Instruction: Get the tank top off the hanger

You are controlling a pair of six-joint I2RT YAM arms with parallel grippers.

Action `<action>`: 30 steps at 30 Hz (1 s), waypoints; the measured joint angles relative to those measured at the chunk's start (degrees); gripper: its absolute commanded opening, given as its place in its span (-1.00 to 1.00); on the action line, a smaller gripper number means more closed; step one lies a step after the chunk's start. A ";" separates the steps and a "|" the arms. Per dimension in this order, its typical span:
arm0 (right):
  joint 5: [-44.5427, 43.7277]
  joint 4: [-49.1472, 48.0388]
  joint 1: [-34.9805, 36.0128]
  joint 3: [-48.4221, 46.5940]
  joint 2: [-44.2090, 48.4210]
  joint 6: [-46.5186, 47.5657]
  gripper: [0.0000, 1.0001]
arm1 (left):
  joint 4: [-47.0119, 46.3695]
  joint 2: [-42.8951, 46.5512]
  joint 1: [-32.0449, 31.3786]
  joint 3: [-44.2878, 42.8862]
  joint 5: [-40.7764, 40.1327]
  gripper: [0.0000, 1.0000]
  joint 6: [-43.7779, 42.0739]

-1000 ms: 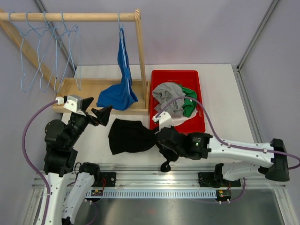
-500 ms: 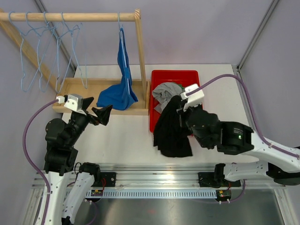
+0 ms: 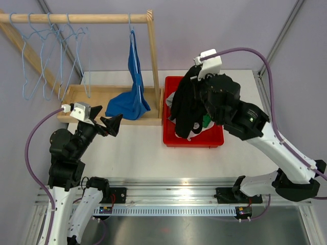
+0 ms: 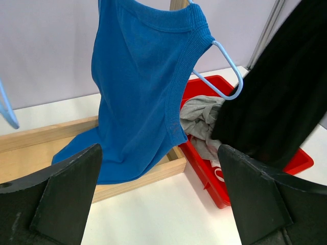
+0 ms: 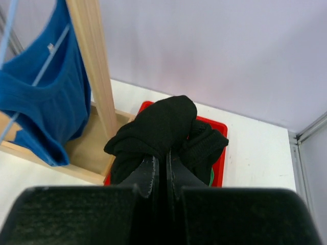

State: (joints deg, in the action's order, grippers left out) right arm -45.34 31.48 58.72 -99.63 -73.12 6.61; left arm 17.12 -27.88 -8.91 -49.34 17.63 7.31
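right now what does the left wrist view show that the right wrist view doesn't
Only the left wrist view: the open left gripper and a grey garment lying in the bin.
Only the right wrist view: the right gripper shut on the black garment, and a sliver of green cloth below it.
Both: the blue tank top, the black garment, the red bin and the wooden rack base.

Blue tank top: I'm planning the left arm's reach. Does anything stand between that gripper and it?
Nothing visible does. The left gripper faces the blue tank top directly; the black garment hangs aside.
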 measured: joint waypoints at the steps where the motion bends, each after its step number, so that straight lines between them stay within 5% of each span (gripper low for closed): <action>1: 2.19 0.28 -2.64 -0.09 -1.03 -0.33 -1.00 | 0.00 0.00 0.00 0.02 -0.02 0.98 0.00; 8: 15.89 3.89 -19.93 -6.95 -9.49 -3.02 -1.00 | -0.02 -0.02 0.00 0.09 -0.07 0.98 -0.02; 15: 23.69 4.13 -25.86 -13.03 -14.86 -4.79 -1.00 | -0.02 0.00 -0.02 0.24 -0.13 0.98 -0.07; 30: 29.66 -2.75 -32.79 12.50 -20.55 -12.96 -1.00 | 0.00 -0.02 -0.17 0.24 -0.13 0.98 -0.24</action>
State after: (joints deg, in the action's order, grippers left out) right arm -15.68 28.73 25.93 -87.13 -93.67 -6.35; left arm 17.12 -27.90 -9.08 -49.10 17.50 7.07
